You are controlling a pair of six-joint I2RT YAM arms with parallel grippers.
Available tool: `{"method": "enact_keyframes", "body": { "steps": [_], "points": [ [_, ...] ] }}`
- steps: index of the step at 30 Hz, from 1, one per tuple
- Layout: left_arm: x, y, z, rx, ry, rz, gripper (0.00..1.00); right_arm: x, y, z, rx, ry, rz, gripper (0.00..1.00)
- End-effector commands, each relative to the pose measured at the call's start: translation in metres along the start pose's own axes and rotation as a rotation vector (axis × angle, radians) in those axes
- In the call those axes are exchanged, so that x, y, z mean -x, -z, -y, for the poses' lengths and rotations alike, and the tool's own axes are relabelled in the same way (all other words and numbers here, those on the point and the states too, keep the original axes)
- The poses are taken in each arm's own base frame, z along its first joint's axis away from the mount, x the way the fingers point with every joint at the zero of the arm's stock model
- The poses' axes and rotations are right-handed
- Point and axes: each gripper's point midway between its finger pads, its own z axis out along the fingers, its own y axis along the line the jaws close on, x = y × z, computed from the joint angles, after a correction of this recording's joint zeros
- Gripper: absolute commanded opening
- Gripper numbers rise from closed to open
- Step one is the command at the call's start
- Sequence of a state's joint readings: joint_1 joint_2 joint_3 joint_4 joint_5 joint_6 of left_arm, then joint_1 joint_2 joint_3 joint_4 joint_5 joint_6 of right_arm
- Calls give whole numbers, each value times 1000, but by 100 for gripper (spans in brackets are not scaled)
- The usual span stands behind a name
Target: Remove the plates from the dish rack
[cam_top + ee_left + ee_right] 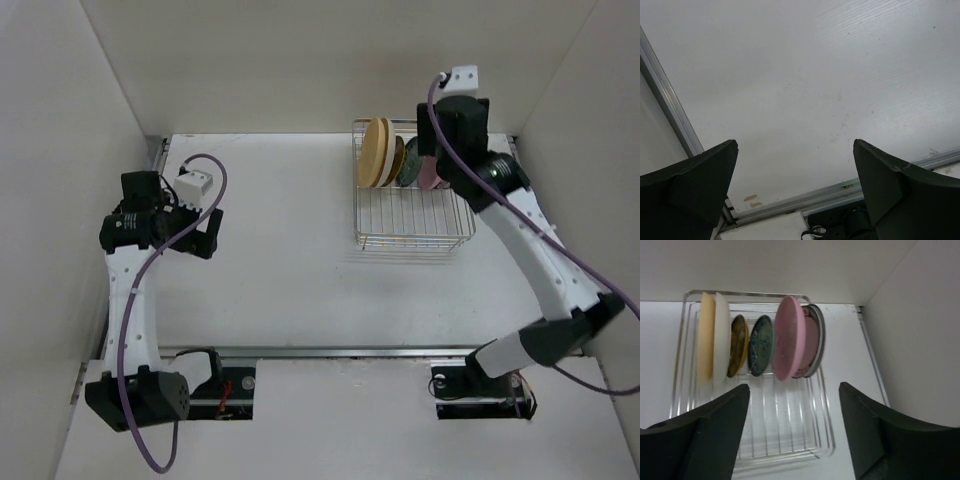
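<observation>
The flat white counter (pixel 300 290) is carrying a rectangular dish rack (pixel 410 225) of thin shiny wire at its far right. Round plates are standing on edge in a row across the rack's far end. From the left, a smooth tan plate (pixel 705 345) is leaning against a white plate (pixel 721 335). A small dark plate (pixel 738 346) with yellow patterning and a teal patterned plate (pixel 761 345) are standing next. A plain pink plate (pixel 789 337) is covering a grey-rimmed plate (pixel 816 335). The right pincer (pixel 792 390) is hovering spread above the rack, pinching nothing. The left pincer (pixel 795 145) is hanging spread wide over the far left of the counter.
</observation>
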State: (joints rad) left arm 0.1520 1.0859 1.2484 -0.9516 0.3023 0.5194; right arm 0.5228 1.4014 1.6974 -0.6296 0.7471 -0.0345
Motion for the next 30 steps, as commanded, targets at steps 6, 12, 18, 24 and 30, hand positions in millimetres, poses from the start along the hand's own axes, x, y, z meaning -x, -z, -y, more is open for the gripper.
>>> {"method": "enact_keyframes", "body": {
  "steps": [6,12,18,24,30],
  "points": [
    [14,-2,-7,-20,-15,-32,100,33,-113,-48,208,-210,-31,63],
    [12,-14,-24,60,-59,-79,100,21,-161,-19,-39,-293,-38,65],
    [25,-14,-18,37,-61,-43,100,-11,-196,-3,-173,-271,-78,62],
    [20,-19,-14,6,-42,-79,100,-46,-218,0,-220,-247,-125,58],
    [17,-21,-13,-2,-38,-95,100,-96,-237,-18,-208,-191,-218,58]
  ]
}}
